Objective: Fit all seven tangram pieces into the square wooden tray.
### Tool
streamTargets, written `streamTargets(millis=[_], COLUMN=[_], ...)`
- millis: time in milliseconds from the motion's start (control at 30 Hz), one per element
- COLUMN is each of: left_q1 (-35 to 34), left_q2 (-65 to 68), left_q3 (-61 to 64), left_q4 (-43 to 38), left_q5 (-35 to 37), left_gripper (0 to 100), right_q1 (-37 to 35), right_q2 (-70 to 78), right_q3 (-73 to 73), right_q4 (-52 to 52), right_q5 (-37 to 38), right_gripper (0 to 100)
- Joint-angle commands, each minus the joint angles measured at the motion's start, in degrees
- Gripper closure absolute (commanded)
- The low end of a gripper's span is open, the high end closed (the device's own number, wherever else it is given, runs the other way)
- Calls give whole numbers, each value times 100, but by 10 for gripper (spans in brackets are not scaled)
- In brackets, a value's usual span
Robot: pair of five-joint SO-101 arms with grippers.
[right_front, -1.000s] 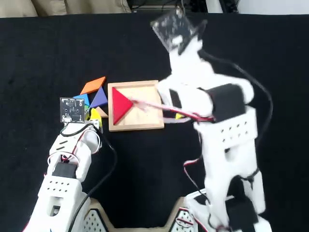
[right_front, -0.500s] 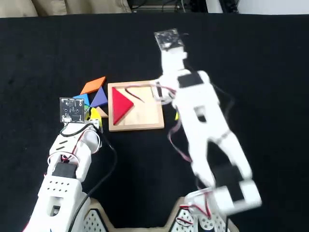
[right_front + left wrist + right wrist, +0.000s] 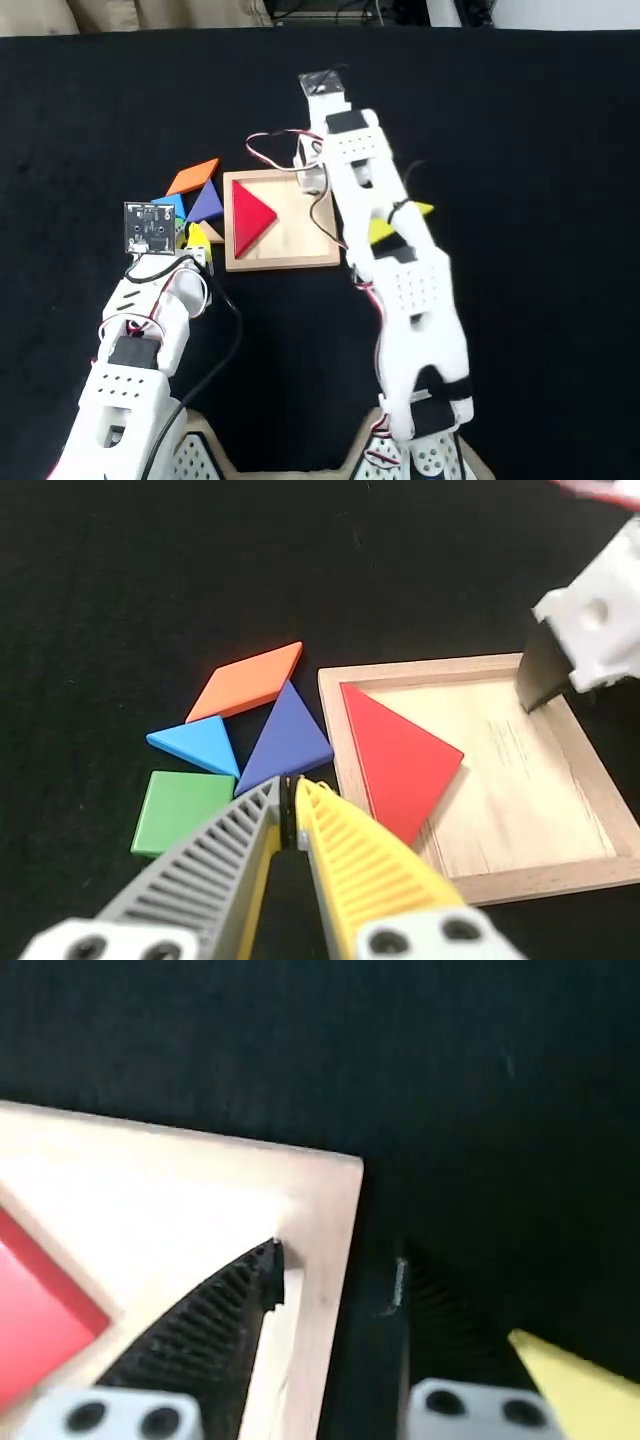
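The square wooden tray (image 3: 300, 250) lies mid-table with a red triangle (image 3: 249, 215) in its left half. My right gripper (image 3: 335, 1278) is open at the tray's far right corner (image 3: 330, 1220), one finger inside the rim and one outside; that gripper (image 3: 318, 182) hangs low there. My left gripper (image 3: 291, 788) is shut on nothing, just short of the dark blue triangle (image 3: 287, 738) and the green square (image 3: 178, 810). An orange parallelogram (image 3: 245, 680) and a light blue triangle (image 3: 197, 745) lie left of the tray. A yellow triangle (image 3: 405, 218) lies right of it, half under the right arm.
The right arm (image 3: 400, 270) stretches across the table along the tray's right side. The left arm's camera board (image 3: 150, 227) covers part of the loose pieces. Black cloth (image 3: 520, 150) covers the table around them.
The right arm has swung forward and down from a raised pose, bringing its gripper to the tray's far right corner. The left arm and the pieces have stayed put.
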Motion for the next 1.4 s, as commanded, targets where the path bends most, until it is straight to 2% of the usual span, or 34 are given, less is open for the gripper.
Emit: streamTargets(millis=[0, 167, 367, 467, 600, 833, 967, 1033, 1200, 1300, 1367], left_q1=[75, 75, 75, 75, 75, 75, 75, 75, 75, 75, 75], left_q2=[-62, -70, -70, -70, -70, -70, -79, -79, -79, -79, -79], left_q3=[-57, -57, -48, -48, -48, -48, -48, -48, -48, -48, -48], left_q4=[-105, -88, -88, -88, -97, -114, -114, -114, -114, -123, -123], left_q5=[9, 9, 9, 9, 9, 9, 9, 9, 9, 9, 9], left_gripper=[960, 960, 960, 960, 960, 960, 960, 960, 960, 960, 960], right_q1=[114, 141, 519, 686, 695, 695, 633, 554, 466, 501, 501], right_q2=[549, 1332, 2176, 2484, 2475, 2457, 2448, 2316, 1429, 488, -198], right_q3=[-1376, -2897, -4743, -5385, -5270, -5341, -5341, -5297, -4655, -3864, -3204], right_q4=[571, 1530, 2347, 2426, 2426, 2435, 2435, 2444, 2453, 2444, 2435], right_q5=[-62, -44, -9, 105, 369, 404, 431, 818, 1169, 1530, 2040], right_gripper=[839, 904, 907, 912, 946, 932, 761, 683, 749, 739, 726])
